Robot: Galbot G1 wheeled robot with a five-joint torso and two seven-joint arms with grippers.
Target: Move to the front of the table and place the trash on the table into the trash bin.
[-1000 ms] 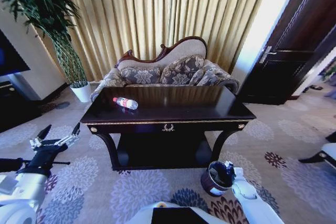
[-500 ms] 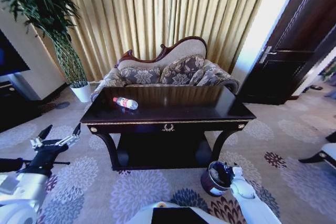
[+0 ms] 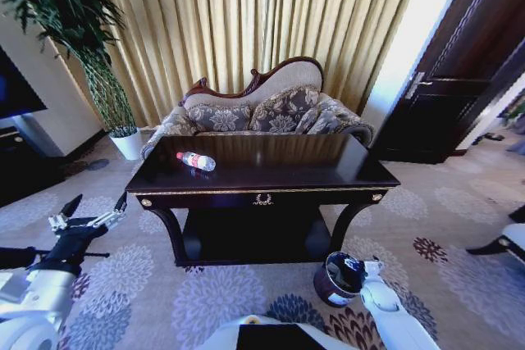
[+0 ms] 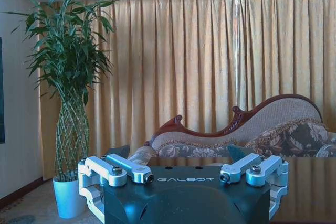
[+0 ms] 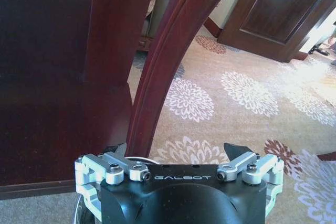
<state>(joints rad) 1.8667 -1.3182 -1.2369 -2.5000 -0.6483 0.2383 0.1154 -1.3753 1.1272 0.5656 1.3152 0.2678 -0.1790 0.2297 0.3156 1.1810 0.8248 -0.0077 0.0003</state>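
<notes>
The glossy black table [image 3: 271,176] with gold trim stands straight ahead. On its left part lies the trash, a clear bottle [image 3: 196,161] with a red cap, on its side. The dark round trash bin [image 3: 335,279] sits on the carpet by the table's front right leg. My right gripper [image 3: 356,266] hangs at the bin's rim, open and empty; in the right wrist view its fingertips [image 5: 178,150] spread before the table leg [image 5: 168,61]. My left gripper [image 3: 92,213] is open, low and left of the table, and its wrist view [image 4: 178,153] faces the sofa and curtains.
A patterned sofa [image 3: 262,112] stands behind the table before gold curtains. A tall plant in a white pot [image 3: 127,143] is at the back left. A dark door [image 3: 451,96] is on the right. Flowered carpet [image 3: 205,293] lies open in front of the table.
The right arm has shifted very slightly beside the bin. The bottle, the table and the left arm have stayed put.
</notes>
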